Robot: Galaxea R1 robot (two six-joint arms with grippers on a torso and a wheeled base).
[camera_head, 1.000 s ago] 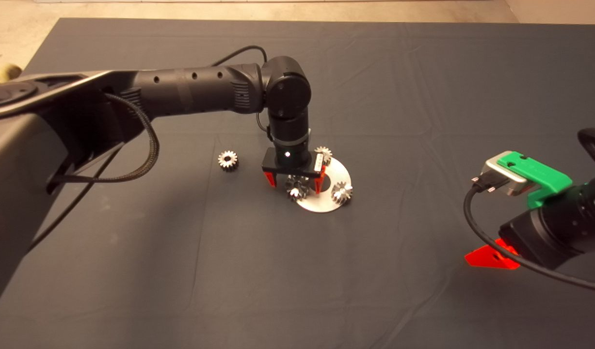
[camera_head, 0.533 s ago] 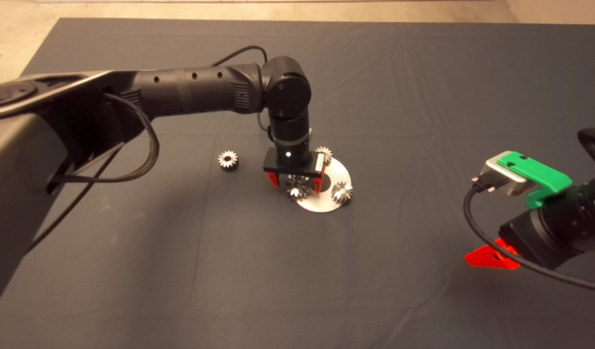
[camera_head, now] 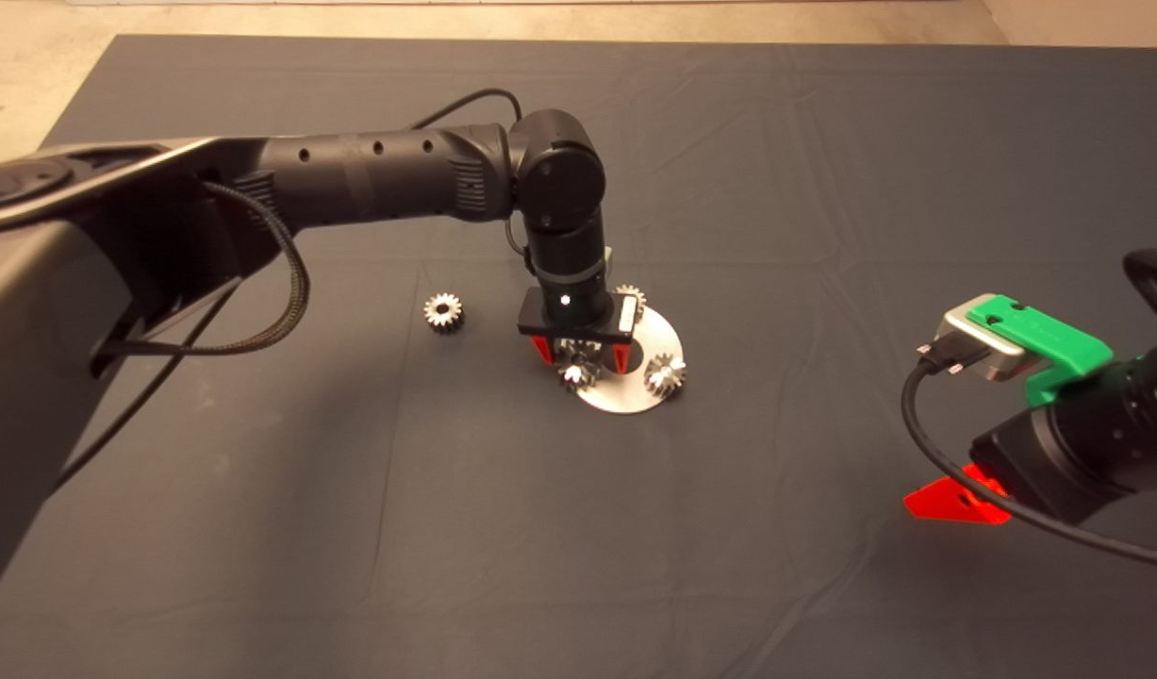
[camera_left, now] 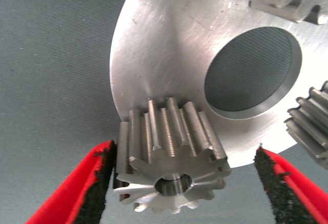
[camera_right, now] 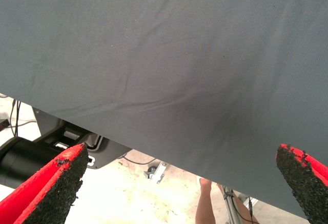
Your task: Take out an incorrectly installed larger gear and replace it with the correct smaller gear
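The larger gear (camera_head: 578,370) stands on the near-left rim of a round silver plate (camera_head: 635,401). My left gripper (camera_head: 581,354) points straight down over it, open, with one red finger on each side. In the left wrist view the larger gear (camera_left: 171,157) sits between the pads. One pad (camera_left: 102,183) is against its teeth and the other pad (camera_left: 269,178) is still apart from it. The smaller gear (camera_head: 443,311) lies alone on the mat, left of the plate. My right gripper (camera_head: 955,500) waits open at the right edge.
Two more small gears (camera_head: 665,375) (camera_head: 630,297) stand on the plate (camera_left: 164,44), which has a large round hole (camera_left: 253,73) in its middle. The right wrist view shows the mat's edge, the floor and a person's leg (camera_right: 207,203).
My left gripper has closed slightly around the larger gear and shifted a touch to the right. The gears, the plate and the right arm have not moved.
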